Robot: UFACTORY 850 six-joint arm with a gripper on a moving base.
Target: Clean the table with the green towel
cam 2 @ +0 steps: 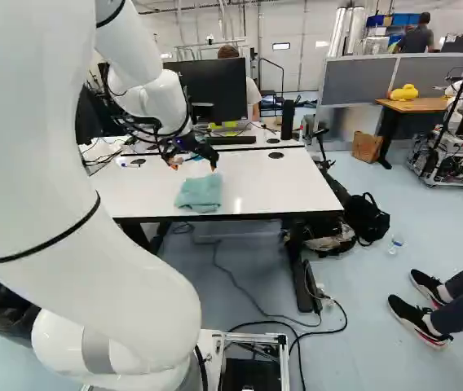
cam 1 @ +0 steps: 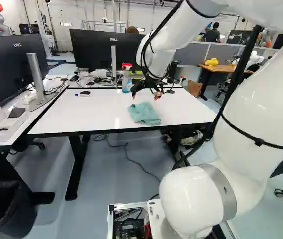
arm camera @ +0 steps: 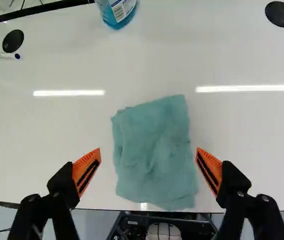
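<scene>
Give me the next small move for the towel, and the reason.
Probably lower the gripper toward the green towel: the wrist view shows open fingers flanking it, and the base views show them above the white table.

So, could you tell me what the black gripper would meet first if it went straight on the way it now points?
Probably the green towel, which lies on the white table in line with the open gripper; the gap between them is hard to judge.

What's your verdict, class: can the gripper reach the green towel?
Probably yes: the gripper hangs open above the table, and nothing shows between it and the towel to block the way.
</scene>
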